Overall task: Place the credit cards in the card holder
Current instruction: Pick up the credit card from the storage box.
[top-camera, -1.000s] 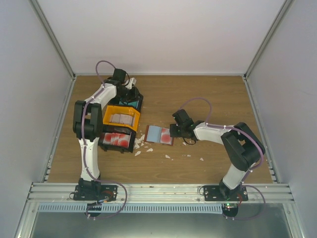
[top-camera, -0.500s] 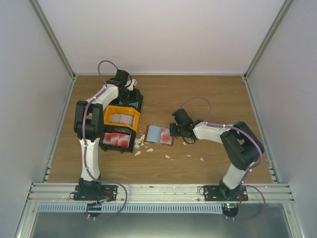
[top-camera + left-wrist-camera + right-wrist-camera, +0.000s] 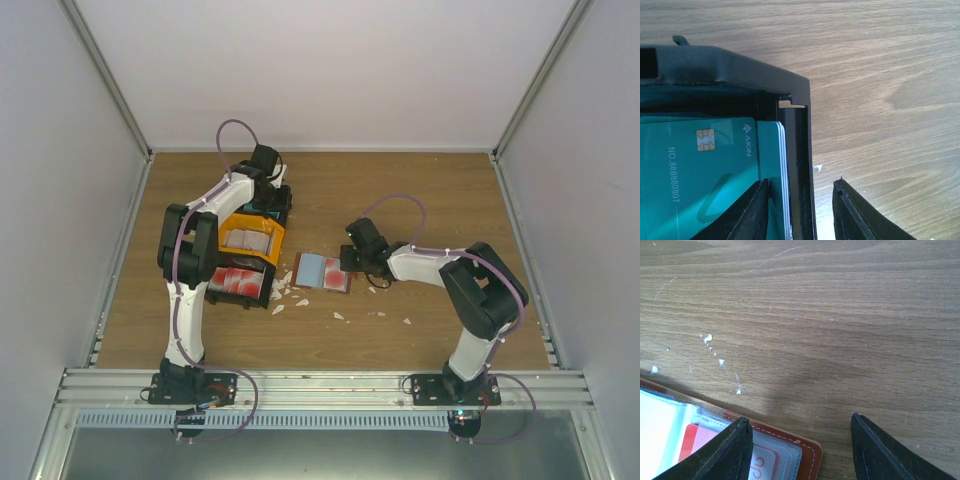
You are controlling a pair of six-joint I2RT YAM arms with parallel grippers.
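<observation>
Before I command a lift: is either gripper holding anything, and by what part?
Nothing held: left gripper open astride the tray wall by the teal cards; right gripper open over the holder corner.

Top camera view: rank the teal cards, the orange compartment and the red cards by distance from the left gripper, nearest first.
1. Teal cards: at the far end of the compartment tray, right at the left gripper.
2. Orange compartment: in the middle of the tray.
3. Red cards: at the near end of the tray.
</observation>
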